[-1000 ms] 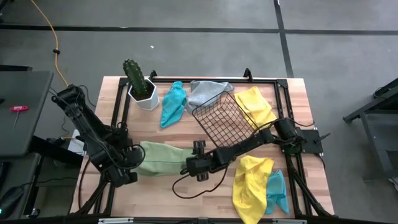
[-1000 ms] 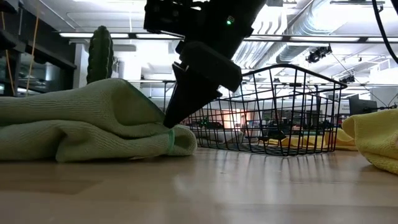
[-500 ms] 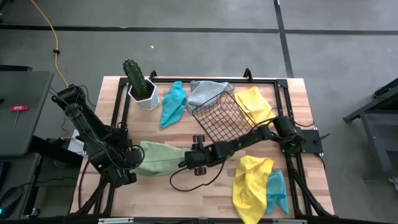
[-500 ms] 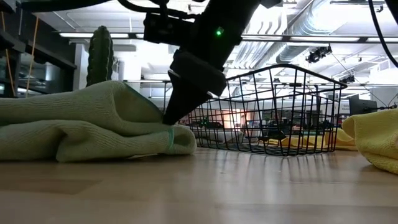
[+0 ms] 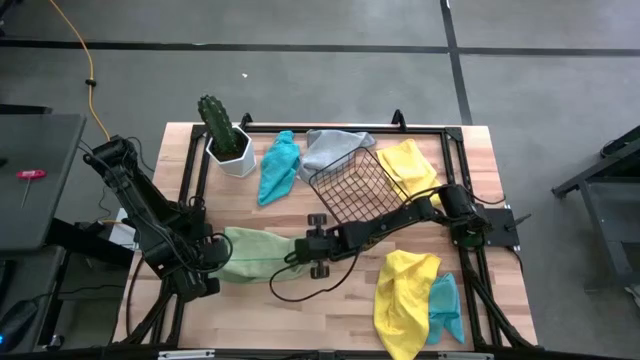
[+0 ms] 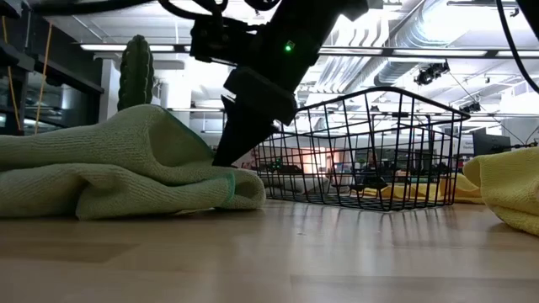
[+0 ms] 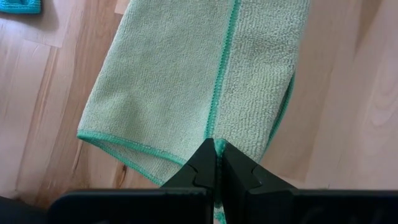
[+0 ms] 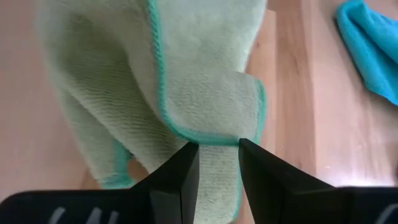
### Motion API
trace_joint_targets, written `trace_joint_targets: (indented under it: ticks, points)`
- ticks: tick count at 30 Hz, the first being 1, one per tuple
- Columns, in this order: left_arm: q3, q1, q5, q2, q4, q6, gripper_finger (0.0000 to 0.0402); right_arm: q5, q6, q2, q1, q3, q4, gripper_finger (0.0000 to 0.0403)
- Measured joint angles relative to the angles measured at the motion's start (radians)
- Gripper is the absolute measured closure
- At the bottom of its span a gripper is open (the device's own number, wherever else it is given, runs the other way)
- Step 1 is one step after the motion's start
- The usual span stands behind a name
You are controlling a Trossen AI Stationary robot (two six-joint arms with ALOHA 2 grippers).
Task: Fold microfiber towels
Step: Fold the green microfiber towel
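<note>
While the soft light green microfiber towel (image 5: 255, 255) lies with its long axis along the desk's (image 5: 330, 310) front edge, the left claw (image 5: 212, 262) is clamped on one end, and the right claw (image 5: 298, 256) straddles the other, fingers parted.

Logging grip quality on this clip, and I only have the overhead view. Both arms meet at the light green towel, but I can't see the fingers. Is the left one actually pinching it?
Observer: Yes. The left gripper is shut on the light green towel, pinching its teal-stitched edge.
Operator: And the right one?
Observer: The right gripper has a folded corner of the same towel between its fingers, with a gap showing between them.
Operator: Is the towel off the table?
Observer: No, the low view shows it bunched on the table.
</note>
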Motion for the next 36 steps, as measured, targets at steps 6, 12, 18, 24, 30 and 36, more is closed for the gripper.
trace_joint_targets:
  ticks: [6, 12, 18, 24, 30, 36]
  points:
    - [0.0, 0.0, -0.001, 0.0, 0.0, 0.0, 0.0401, 0.012, -0.106, 0.0, 0.015, -0.001, 0.034, 0.0299]
    - [0.0, 0.0, -0.003, 0.0, 0.001, -0.001, 0.0401, 0.003, -0.199, 0.0, 0.016, -0.001, 0.057, 0.0299]
    - [0.0, 0.0, -0.004, 0.0, 0.001, -0.002, 0.0401, 0.0, -0.213, 0.0, 0.002, -0.001, 0.057, 0.0299]
    - [0.0, 0.0, -0.004, 0.0, 0.002, -0.001, 0.0401, -0.022, -0.231, 0.0, -0.006, -0.001, 0.069, 0.0312]
    - [0.001, 0.001, -0.004, 0.0, 0.002, -0.008, 0.0401, -0.093, -0.192, 0.0, -0.011, -0.001, 0.072, 0.0394]
    - [0.082, 0.009, -0.062, -0.024, -0.032, 0.105, 0.0401, -0.042, -0.178, -0.022, 0.009, 0.063, -0.039, 0.0399]
